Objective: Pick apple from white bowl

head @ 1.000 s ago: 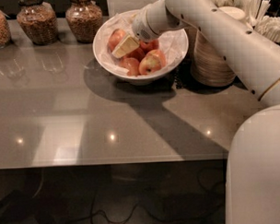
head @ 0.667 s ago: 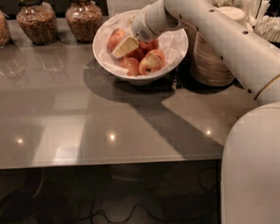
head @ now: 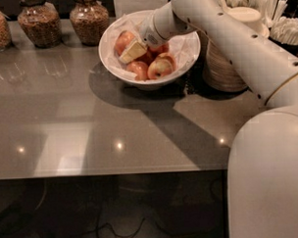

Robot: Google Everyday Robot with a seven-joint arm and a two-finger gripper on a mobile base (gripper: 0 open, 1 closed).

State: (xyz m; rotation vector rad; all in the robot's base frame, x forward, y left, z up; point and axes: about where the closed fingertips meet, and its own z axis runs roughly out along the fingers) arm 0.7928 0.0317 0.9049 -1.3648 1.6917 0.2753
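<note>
The white bowl (head: 188, 53), lined with white crinkled paper, stands at the back of the grey table and holds several apples. The largest orange-red apple (head: 122, 41) lies at the bowl's upper left; no sticker shows on it. My gripper (head: 132, 51) reaches down into the bowl from the right. Its cream tip rests against the lower right side of that apple. A yellow-red apple (head: 161, 66) and a smaller red apple (head: 137, 70) lie at the bowl's front. Darker red apples are partly hidden behind the gripper.
Three glass jars of grains (head: 88, 18) stand along the back left. A stack of tan paper bowls (head: 225, 69) sits right of the white bowl, under my arm. Cups of white cutlery (head: 283, 25) stand at the back right. The table's front edge (head: 111, 173) is near.
The gripper stays in the bowl against the same apple. My body at the lower right fills slightly more of the view.
</note>
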